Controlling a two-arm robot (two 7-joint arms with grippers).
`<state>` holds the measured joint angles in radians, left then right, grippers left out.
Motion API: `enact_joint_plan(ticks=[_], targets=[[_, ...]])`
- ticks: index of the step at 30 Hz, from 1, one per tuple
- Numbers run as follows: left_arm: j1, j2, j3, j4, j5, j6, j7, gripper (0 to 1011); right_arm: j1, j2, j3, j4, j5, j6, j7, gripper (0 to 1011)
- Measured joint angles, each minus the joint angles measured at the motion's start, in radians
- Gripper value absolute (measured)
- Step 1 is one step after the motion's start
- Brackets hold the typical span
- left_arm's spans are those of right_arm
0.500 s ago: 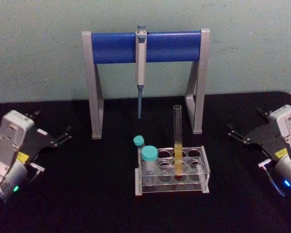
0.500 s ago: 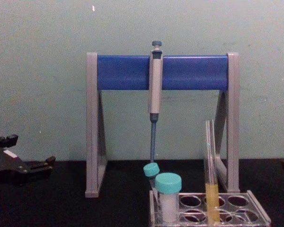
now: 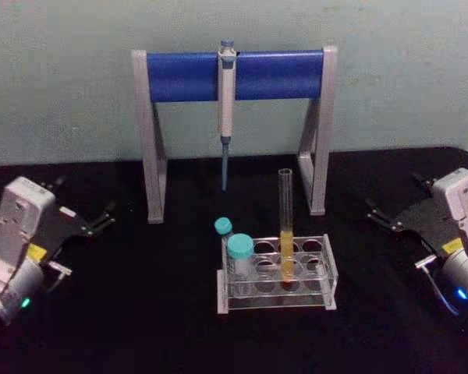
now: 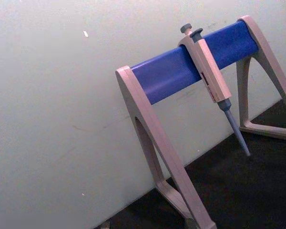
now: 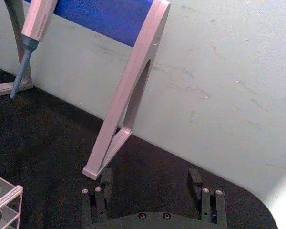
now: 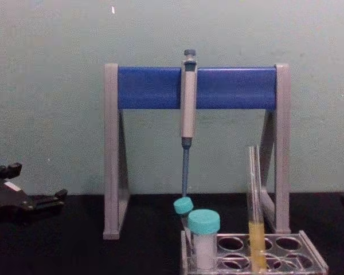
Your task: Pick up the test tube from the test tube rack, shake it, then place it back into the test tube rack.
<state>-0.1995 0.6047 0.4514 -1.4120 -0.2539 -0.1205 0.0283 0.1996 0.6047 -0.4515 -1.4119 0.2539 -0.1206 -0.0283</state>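
The test tube is standing upright in the test tube rack at the middle of the desk, its long axis running vertical, open mouth pointing up, yellow liquid sitting in the rounded bottom; the left pincer is held in the air, released at the desk's left side; the right pincer is held in the air, released at the right, both well apart from the rack.

Grey-and-blue pipette stand at the back of the black table, one pipette hanging from its blue bar, tip down. Nearer, two teal-capped tubes, close together.
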Motion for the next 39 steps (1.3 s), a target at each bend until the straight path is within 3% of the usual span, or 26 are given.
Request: enact_joint_plan(ticks=[39], targets=[[0.0,0.0,0.0,0.0,0.0,0.0,0.0,1010,0.0,0.0,0.0,0.0,0.0,0.0,0.0,1000]])
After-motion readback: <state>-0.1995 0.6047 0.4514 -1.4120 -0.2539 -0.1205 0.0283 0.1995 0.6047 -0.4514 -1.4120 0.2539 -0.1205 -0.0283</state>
